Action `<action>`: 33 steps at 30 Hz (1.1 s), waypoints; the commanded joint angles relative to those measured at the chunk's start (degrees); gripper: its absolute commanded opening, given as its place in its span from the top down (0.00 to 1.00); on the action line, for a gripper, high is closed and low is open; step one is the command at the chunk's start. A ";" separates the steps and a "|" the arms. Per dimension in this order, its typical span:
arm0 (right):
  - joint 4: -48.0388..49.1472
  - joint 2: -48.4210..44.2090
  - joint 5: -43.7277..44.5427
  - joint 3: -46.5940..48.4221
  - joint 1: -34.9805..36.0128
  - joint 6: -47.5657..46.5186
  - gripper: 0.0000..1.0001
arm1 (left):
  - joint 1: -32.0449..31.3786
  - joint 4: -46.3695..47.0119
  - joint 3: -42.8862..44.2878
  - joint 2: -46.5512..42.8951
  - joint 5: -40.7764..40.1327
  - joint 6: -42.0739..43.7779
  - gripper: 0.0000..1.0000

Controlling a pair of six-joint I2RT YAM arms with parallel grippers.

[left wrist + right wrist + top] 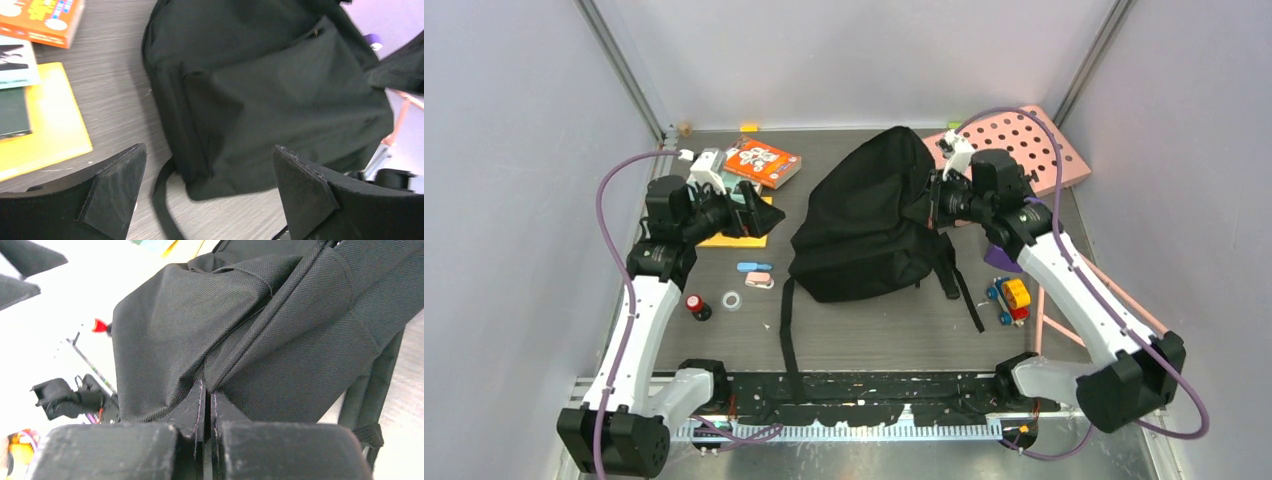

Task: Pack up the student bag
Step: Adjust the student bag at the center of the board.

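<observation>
The student bag (864,215) is a large black fabric backpack in the middle of the table, its straps trailing toward the near edge. It fills the left wrist view (265,90) and the right wrist view (235,325). My right gripper (934,200) is shut on a fold of the bag's fabric at its right side and holds it raised; the pinch shows in the right wrist view (207,387). My left gripper (759,220) is open and empty, left of the bag, above the yellow book; its fingers (115,185) frame the bag's lower corner.
An orange book (762,162), a teal booklet and a yellow book (734,235) lie at the back left. A blue and a pink eraser (759,280), a tape roll (732,300) and a small red-capped bottle (694,303) lie front left. A toy train (1011,298) and the pink hole board (1024,145) are at the right.
</observation>
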 commanded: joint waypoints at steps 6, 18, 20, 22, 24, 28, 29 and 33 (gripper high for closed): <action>-0.87 -11.18 6.04 -13.08 2.32 3.95 0.99 | -0.06 15.29 -5.40 5.88 8.67 -17.79 0.00; -4.97 -11.85 33.48 -13.24 2.32 11.19 0.18 | -10.49 15.76 -8.04 11.27 0.44 -18.79 0.00; -4.57 -11.55 34.89 -11.95 2.32 10.63 0.18 | -13.15 15.73 -8.42 11.14 -2.45 -18.01 0.00; -3.75 -10.33 36.36 -11.17 2.32 10.24 0.18 | -14.74 15.20 -8.41 11.41 -5.49 -17.13 0.00; -3.41 -8.40 37.76 -9.64 2.32 10.13 0.22 | -15.74 14.17 -7.95 12.05 -7.63 -16.33 0.01; -1.90 -3.84 37.17 -7.66 2.27 10.36 0.35 | -17.89 12.12 -7.04 13.07 -10.47 -14.85 0.13; -1.48 -3.03 36.26 -7.26 2.31 10.44 0.37 | -18.49 11.87 -6.80 13.41 -10.64 -14.71 0.18; 0.39 1.46 33.12 -5.28 2.32 10.58 0.48 | -21.38 9.63 -5.43 14.55 -13.22 -13.31 0.27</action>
